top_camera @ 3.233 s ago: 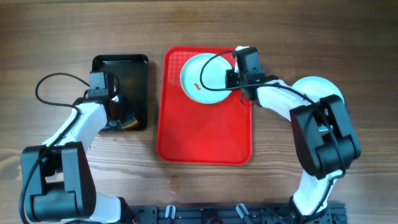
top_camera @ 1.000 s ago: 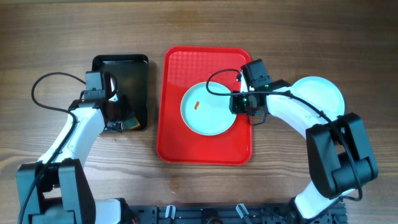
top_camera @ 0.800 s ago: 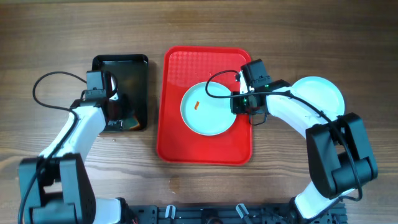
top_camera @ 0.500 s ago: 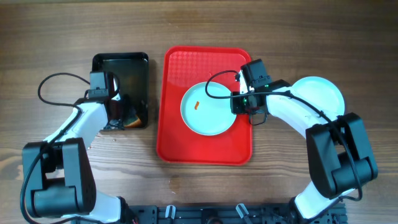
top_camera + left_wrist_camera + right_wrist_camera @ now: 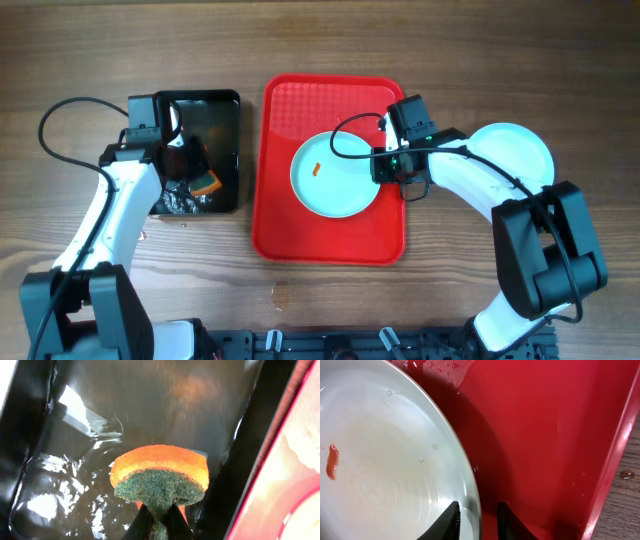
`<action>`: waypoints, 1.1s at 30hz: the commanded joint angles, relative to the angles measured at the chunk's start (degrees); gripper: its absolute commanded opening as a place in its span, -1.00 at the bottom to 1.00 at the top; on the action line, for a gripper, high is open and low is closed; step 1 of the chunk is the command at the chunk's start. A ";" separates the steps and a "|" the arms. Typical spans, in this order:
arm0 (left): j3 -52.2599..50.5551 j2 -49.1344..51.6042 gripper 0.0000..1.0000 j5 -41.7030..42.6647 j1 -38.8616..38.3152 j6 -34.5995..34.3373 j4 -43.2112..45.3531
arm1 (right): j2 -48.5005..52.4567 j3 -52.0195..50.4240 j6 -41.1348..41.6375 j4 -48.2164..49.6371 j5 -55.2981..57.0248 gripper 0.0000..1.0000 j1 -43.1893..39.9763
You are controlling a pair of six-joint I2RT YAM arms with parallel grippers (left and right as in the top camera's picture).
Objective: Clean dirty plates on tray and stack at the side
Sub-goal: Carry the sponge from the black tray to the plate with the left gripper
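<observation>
One pale blue dirty plate [image 5: 335, 178] lies in the middle of the red tray [image 5: 330, 245], with an orange smear [image 5: 316, 169] left of its centre. My right gripper [image 5: 381, 166] is part open around the plate's right rim. In the right wrist view the fingers [image 5: 452, 519] straddle the rim of the plate [image 5: 385, 460], and the smear [image 5: 332, 461] shows at the left. My left gripper [image 5: 195, 180] is shut on an orange and green sponge [image 5: 205, 183] and holds it over the black tray [image 5: 215, 110]. The left wrist view shows the sponge [image 5: 160, 472] pinched in the gripper [image 5: 159, 527].
Pale blue plate or plates [image 5: 520, 150] lie on the wooden table right of the red tray, partly under my right arm; how many I cannot tell. The black tray is lined with wet, shiny film [image 5: 75, 470]. The red tray's rim [image 5: 300, 460] lies just right of the sponge.
My left gripper has lifted the sponge from the black tray's front and moved it back and left. My right gripper dragged the plate from the tray's back to its middle, then stayed still.
</observation>
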 commanded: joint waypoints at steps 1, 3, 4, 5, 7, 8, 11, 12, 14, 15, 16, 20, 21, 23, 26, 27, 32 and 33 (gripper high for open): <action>-5.51 2.99 -0.92 -2.01 0.04 1.07 5.99 | -0.44 -0.04 -1.18 0.02 1.05 -0.48 -0.07; -8.11 4.98 -0.92 -1.75 0.04 0.66 9.38 | -0.44 -0.04 -1.18 -0.15 1.05 -0.49 -0.07; -8.76 5.92 -0.92 -1.77 0.04 0.68 9.90 | -0.44 -0.04 -1.31 -0.31 1.05 -0.50 -0.07; -8.92 6.73 -0.92 -1.81 0.04 0.70 9.73 | -0.44 -0.04 -2.21 -0.35 1.05 -0.53 -0.07; -8.92 7.41 -0.92 -1.81 0.04 0.72 9.03 | -0.44 -0.04 -5.09 -0.35 1.14 -0.56 -0.07; -8.90 7.41 -0.92 -1.79 0.04 0.72 8.83 | -0.44 -0.04 -6.10 -0.33 1.16 -0.56 -0.07; -7.23 6.36 -0.92 -0.04 0.04 0.72 6.10 | -0.44 -0.04 -7.15 -0.44 2.49 -0.56 -0.07; -6.12 5.68 -0.92 0.98 0.04 0.74 4.59 | -0.44 -0.04 -7.10 -0.48 2.45 -0.56 -0.07; -3.34 3.89 -0.92 3.39 0.04 0.74 1.38 | -0.44 -0.04 -6.93 -0.52 2.43 -0.58 -0.07; -1.84 2.89 -0.92 5.09 0.04 0.74 -0.07 | -0.44 -0.04 -6.60 -0.57 2.43 -0.63 -0.07; -0.28 1.84 -0.92 7.28 -0.07 0.72 -1.27 | -0.44 -0.04 -5.88 -0.59 2.43 -0.65 -0.07; 3.80 -1.68 -0.92 17.11 -2.62 0.66 -1.11 | -0.44 -0.04 -4.98 -0.61 2.38 -0.70 -0.07; 4.07 -2.10 -0.92 18.34 -3.93 0.55 -0.13 | -0.44 -0.04 -4.98 -0.61 2.38 -0.70 -0.07; 4.07 -2.25 -0.92 18.56 -7.56 -0.79 2.23 | -0.44 -0.04 -5.05 -0.63 2.38 -0.71 -0.07; 4.04 -0.57 -0.92 18.45 -13.68 -0.83 6.49 | -0.44 -0.04 -5.05 -0.79 2.40 -0.81 -0.07; 4.04 -0.09 -0.92 18.27 -15.23 -0.83 7.67 | -0.44 -0.04 -5.05 -0.85 2.40 -0.85 -0.07; 4.04 5.70 -0.92 15.26 -26.49 -0.83 15.80 | -0.44 -0.04 -5.01 -0.98 2.38 -0.91 -0.07; 4.04 6.80 -0.92 14.82 -27.82 -0.81 16.59 | -0.44 -0.04 -5.03 -0.98 2.38 -0.91 -0.07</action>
